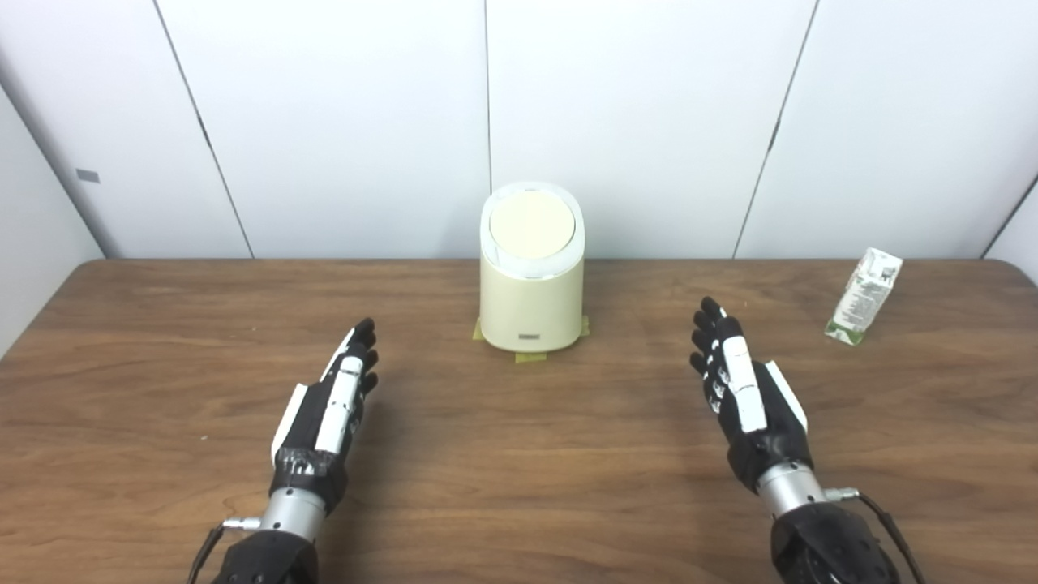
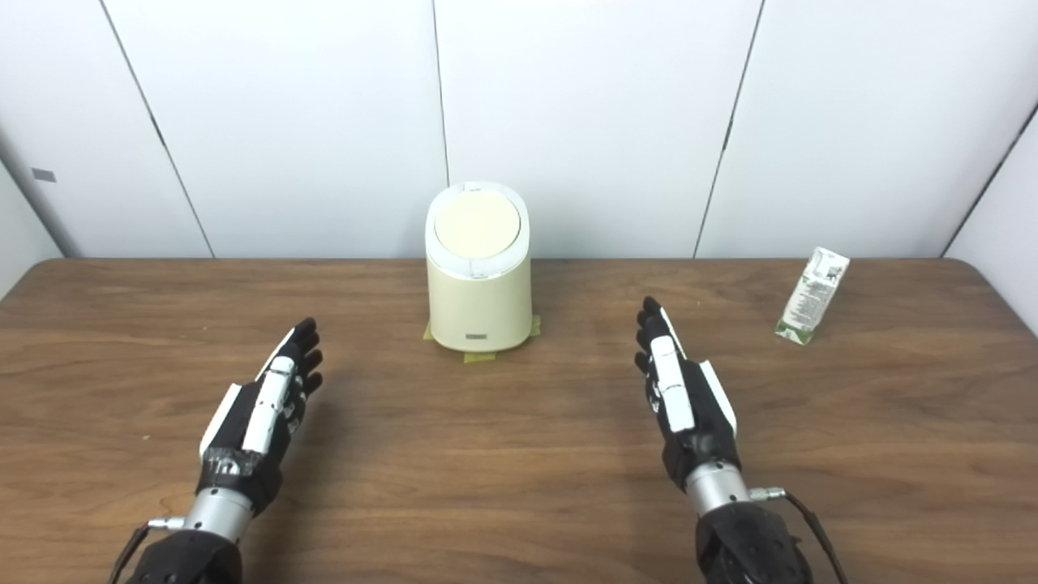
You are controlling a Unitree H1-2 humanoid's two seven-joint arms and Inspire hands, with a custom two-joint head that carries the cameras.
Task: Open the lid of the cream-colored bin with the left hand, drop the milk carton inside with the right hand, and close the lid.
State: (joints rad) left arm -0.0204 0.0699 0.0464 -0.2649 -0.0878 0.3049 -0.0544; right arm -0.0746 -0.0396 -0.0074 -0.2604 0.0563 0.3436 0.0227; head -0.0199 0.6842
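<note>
Cream-colored and round on top, the bin (image 1: 531,280) stands in the middle of the picture, at the far side of the brown wooden table (image 1: 519,454), and its lid (image 1: 531,224) is shut flat. I think no step has begun yet, because both of my hands are empty. My left robot hand (image 1: 328,410) is in the lower left of the picture, fingers straight and a little apart, holding nothing. My right robot hand (image 1: 746,393) is in the lower right, open the same way, holding nothing too. The bin sits between my two hands but farther up the picture, well apart from both. The milk carton (image 1: 864,296) leans a bit at the far right of the picture, up and to the right of my right robot hand, not touching it. I think the first job is the lid, so my left robot hand must reach up and toward the middle to get at the top of the bin. Then my right robot hand can go for the carton.
</note>
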